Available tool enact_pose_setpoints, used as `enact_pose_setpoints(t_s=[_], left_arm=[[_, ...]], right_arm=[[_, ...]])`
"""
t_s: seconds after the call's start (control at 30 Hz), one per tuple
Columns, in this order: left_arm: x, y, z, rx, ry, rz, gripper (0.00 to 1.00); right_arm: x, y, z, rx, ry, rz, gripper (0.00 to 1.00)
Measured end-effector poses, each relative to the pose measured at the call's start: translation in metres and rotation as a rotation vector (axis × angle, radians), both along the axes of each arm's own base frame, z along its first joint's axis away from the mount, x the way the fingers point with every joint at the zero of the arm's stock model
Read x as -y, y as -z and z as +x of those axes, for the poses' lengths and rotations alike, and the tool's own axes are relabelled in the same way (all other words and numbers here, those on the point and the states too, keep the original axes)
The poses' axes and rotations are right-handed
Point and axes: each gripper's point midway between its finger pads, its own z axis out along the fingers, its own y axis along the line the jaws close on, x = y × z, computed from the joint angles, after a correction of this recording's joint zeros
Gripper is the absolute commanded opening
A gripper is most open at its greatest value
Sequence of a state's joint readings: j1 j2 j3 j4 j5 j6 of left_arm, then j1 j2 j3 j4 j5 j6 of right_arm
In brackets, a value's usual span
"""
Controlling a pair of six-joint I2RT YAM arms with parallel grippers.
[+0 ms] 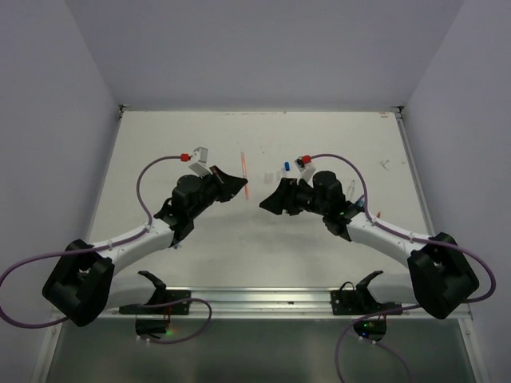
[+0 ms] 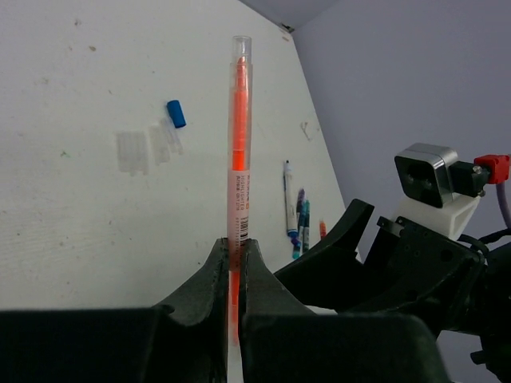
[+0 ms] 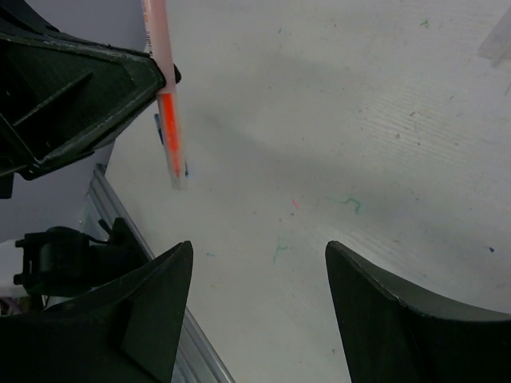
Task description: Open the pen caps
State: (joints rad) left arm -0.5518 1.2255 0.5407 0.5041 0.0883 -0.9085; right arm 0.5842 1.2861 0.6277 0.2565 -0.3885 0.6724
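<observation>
The pen caps are in two places: a blue cap lies loose on the surface, and a clear cap sits on the far tip of the orange pen. The left jaws are clenched on that pen's barrel, its tip pointing toward the far side of the table. The right jaws stand released, with nothing between them, near the pen's other end. The step in hand looks like passing this pen to the right jaws. Next, the right jaws need to line up around that free end and close, then the left grip lets go.
</observation>
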Motion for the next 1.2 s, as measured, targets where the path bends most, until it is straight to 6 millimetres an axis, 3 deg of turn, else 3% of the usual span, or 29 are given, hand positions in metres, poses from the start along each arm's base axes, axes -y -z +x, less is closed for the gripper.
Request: enact_pose_setpoints(t_s=[0.23, 0.6, 0.93, 1.0, 1.2], left_arm=[[0.016, -0.006, -0.008, -0.013, -0.003, -0.05, 0.0], [0.02, -0.005, -0.009, -0.041, -0.018, -0.081, 0.0], [0.022, -0.002, -0.013, -0.048, -0.012, -0.1, 0.0], [0.023, -0.003, -0.013, -0.048, -0.008, -0.102, 0.0], [0.024, 0.0, -0.016, -0.05, 0.0, -0.103, 0.0]], right_arm=[[-0.022, -0.022, 0.0, 0.051, -0.027, 0.117, 0.64], [-0.044, 0.0, -0.011, 0.007, -0.079, 0.107, 0.5], [-0.051, -0.006, -0.003, 0.032, -0.066, 0.132, 0.44], [-0.052, -0.006, -0.001, 0.032, -0.066, 0.134, 0.36], [-0.058, -0.006, 0.002, 0.029, -0.067, 0.144, 0.27]])
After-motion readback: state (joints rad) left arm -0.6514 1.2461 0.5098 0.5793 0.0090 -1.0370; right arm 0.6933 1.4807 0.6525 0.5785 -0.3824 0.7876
